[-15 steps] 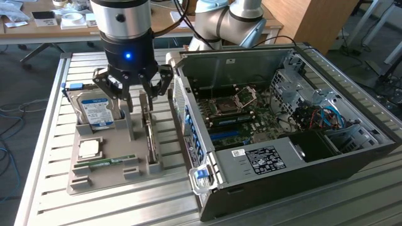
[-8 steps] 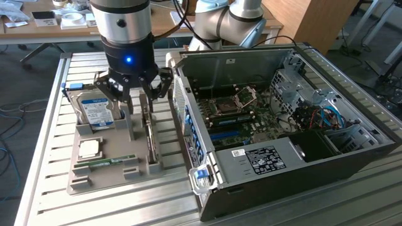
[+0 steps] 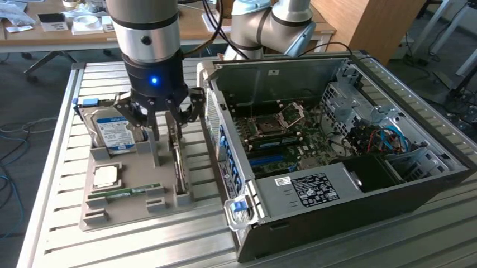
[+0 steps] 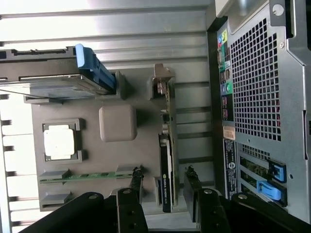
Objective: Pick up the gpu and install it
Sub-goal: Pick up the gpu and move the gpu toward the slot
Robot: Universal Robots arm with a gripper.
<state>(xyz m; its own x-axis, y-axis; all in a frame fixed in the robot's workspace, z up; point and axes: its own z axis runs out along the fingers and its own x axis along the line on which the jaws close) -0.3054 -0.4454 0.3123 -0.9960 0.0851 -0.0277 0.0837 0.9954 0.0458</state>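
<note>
You're lining up the grab here, so centering is the thing to be nailing. The gpu (image 4: pixel 166 160) is standing on its thin edge in a slot of the gray tray (image 4: pixel 87 104), on the side nearest the open computer case (image 3: pixel 417 184), and it's a skinny target. You're wanting one finger on each flat face, squared up with the card's length so it isn't twisting in its slot when the pads meet it. You're also wanting to be low enough on the board that it isn't pivoting in the grip.

The gripper (image 4: pixel 164 177) is sitting partly open and straddling one end of the card. As far as I'm seeing there's a gap on both sides, so it's holding nothing and touching nothing. In the exterior view it's hanging right over the tray on the bench (image 3: pixel 60 234), with the hard drive (image 3: pixel 111 131) standing just off to the side.
</note>
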